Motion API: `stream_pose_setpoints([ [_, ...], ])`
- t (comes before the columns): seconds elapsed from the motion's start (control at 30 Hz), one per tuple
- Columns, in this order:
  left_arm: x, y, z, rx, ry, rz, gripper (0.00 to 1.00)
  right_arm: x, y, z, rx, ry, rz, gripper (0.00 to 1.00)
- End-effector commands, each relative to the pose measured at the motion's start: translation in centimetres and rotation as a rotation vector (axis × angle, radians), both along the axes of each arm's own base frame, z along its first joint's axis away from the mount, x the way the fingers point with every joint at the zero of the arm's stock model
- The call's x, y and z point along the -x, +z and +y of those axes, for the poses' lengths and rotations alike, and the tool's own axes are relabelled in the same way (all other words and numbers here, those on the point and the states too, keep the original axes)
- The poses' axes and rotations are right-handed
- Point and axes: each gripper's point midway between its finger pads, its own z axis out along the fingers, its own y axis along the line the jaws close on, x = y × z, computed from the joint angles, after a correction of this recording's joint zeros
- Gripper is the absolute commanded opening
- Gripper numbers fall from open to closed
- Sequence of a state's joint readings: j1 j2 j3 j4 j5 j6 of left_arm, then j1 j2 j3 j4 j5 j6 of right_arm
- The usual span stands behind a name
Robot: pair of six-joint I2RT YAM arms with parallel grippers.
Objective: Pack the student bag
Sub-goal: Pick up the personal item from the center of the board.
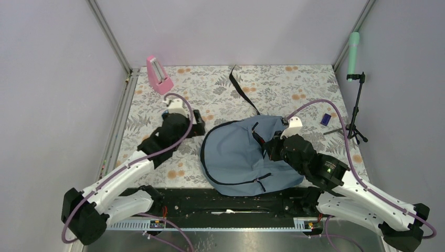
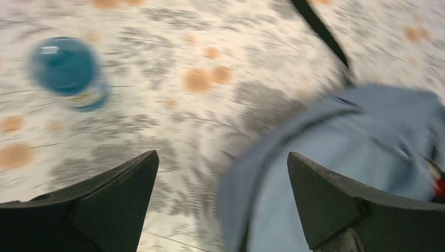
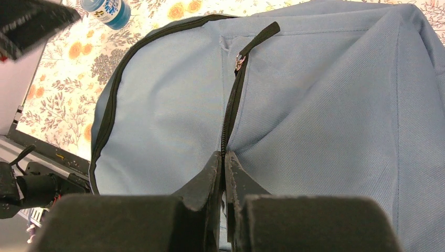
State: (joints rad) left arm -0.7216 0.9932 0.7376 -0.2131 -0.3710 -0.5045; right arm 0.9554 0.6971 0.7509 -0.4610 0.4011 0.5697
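The student bag (image 1: 239, 155), a large grey-blue backpack, lies flat in the middle of the table with a black strap (image 1: 241, 89) trailing toward the back. My right gripper (image 3: 224, 157) is shut on the bag's fabric (image 3: 325, 105) at its dark zipper line (image 3: 231, 105); from above it sits at the bag's right side (image 1: 270, 147). My left gripper (image 2: 223, 163) is open and holds nothing; it hovers over the bag's left edge (image 2: 367, 157) and the floral cloth, and from above it stands just left of the bag (image 1: 197, 126). The left wrist view is blurred.
A blue round-capped bottle (image 2: 65, 71) lies on the floral cloth to the left of the bag, also visible as the bottle (image 3: 107, 10). A pink object (image 1: 157, 73) stands at the back left. A small blue item (image 1: 325, 119) and a black tripod (image 1: 357, 105) are at the right.
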Motion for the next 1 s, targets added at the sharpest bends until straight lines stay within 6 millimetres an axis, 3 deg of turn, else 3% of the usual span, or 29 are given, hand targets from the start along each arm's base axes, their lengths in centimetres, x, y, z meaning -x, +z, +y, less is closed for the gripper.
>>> stream_pose_setpoints([
  [0.0,-2.3,0.1,6.4,-0.04,0.167,0.06,0.99,-0.7,5.2,1.9,-0.177,0.011,-0.093,0.07],
  [0.13,-4.7,-1.6,10.1,-0.074,0.271,0.13,0.99,-0.8,5.3,2.3,-0.187,0.02,-0.093,0.07],
  [0.3,-8.0,-3.8,12.7,-0.074,0.342,0.184,0.99,-0.7,5.3,2.2,-0.192,0.017,-0.092,0.07],
  [0.63,-12.5,-7.1,15.4,-0.102,0.375,0.321,0.99,-0.7,5.4,1.3,-0.191,-0.012,-0.106,0.08],
  [0.77,-13.2,-8.6,16.5,-0.116,0.386,0.364,0.99,-0.8,5.4,1.0,-0.184,-0.022,-0.109,0.08],
  [0.97,-14.0,-10.4,16.2,-0.109,0.353,0.417,0.99,-0.9,5.2,1.0,-0.174,-0.027,-0.108,0.08],
])
